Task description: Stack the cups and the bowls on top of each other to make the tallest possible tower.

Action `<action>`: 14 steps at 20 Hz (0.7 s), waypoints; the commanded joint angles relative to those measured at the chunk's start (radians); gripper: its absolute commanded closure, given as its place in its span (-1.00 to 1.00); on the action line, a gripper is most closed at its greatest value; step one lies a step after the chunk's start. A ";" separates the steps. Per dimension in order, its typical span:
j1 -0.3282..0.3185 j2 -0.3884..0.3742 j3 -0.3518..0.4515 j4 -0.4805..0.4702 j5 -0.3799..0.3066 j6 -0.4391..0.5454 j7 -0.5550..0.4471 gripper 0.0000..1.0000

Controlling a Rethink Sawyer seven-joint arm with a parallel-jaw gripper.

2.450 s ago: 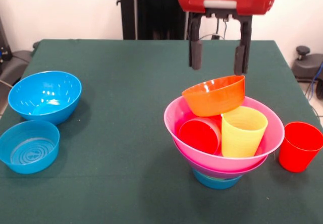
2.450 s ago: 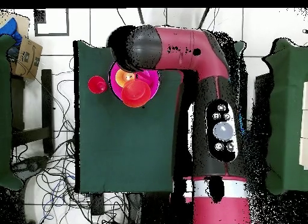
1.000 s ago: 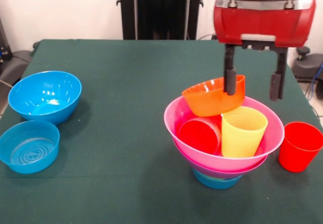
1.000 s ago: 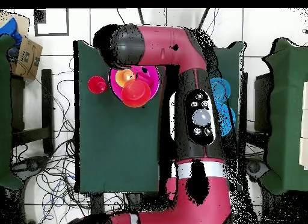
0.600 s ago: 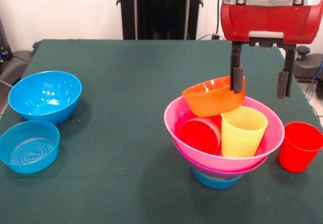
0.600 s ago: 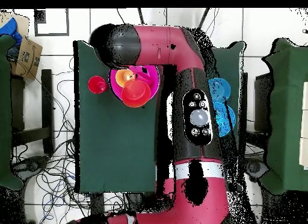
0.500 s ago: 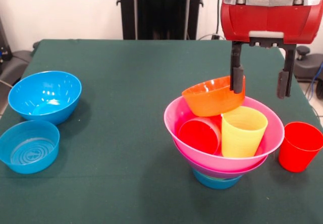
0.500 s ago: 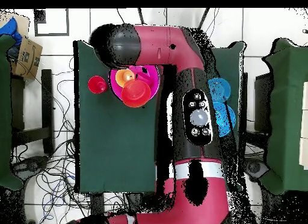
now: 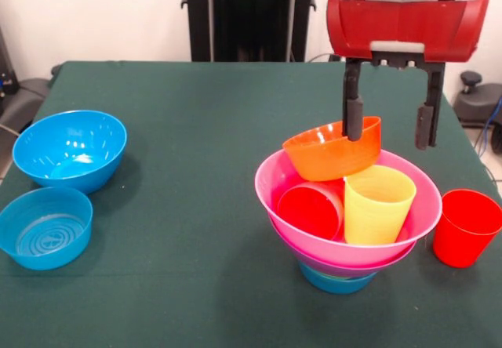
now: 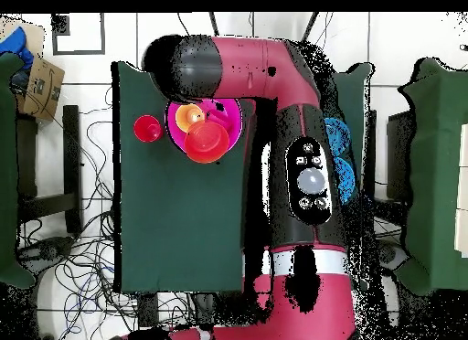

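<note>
The tower stands at the right of the front view. A small blue bowl (image 9: 337,281) is its base, with a purple rim (image 9: 339,267) and the wide pink bowl (image 9: 271,183) above. Inside the pink bowl are a red cup (image 9: 308,209) and the yellow cup (image 9: 379,204). The orange bowl (image 9: 333,148) rests tilted on top. My gripper (image 9: 389,128) is open and empty, just above the tower's back right. The finger on the left in the front view overlaps the orange bowl's right edge. A second red cup (image 9: 465,226) stands on the table to the right. In the overhead view the arm hides the gripper; the pink bowl (image 10: 230,126) shows.
Two blue bowls sit at the table's left in the front view: a deep one (image 9: 69,149) and a shallow one (image 9: 45,226). The green table (image 9: 196,128) lies between them and the tower. In the overhead view the lone red cup (image 10: 146,129) stands near the table's left edge.
The gripper has moved right and lower from above the orange bowl, then shifted slightly left and up in the last half second. It stays open. Bowls and cups have not moved.
</note>
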 commanded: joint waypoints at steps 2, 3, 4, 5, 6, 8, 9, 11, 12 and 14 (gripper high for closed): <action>-0.001 -0.031 -0.009 0.094 -0.030 0.157 -0.067 -1.00; 0.001 -0.032 -0.011 0.093 -0.030 0.160 -0.064 -1.00; 0.002 -0.032 -0.012 0.095 -0.029 0.162 -0.061 -1.00; 0.003 -0.031 -0.013 0.096 -0.029 0.163 -0.057 -1.00; 0.004 -0.029 -0.013 0.097 -0.028 0.165 -0.053 -1.00; 0.008 -0.027 -0.016 0.101 -0.028 0.167 -0.044 -1.00; 0.009 -0.026 -0.017 0.103 -0.026 0.171 -0.039 -1.00; 0.012 -0.025 -0.018 0.112 -0.020 0.177 -0.022 -1.00; 0.013 -0.021 -0.017 0.116 -0.014 0.179 -0.010 -1.00; 0.010 -0.012 -0.011 0.131 -0.001 0.165 0.006 -1.00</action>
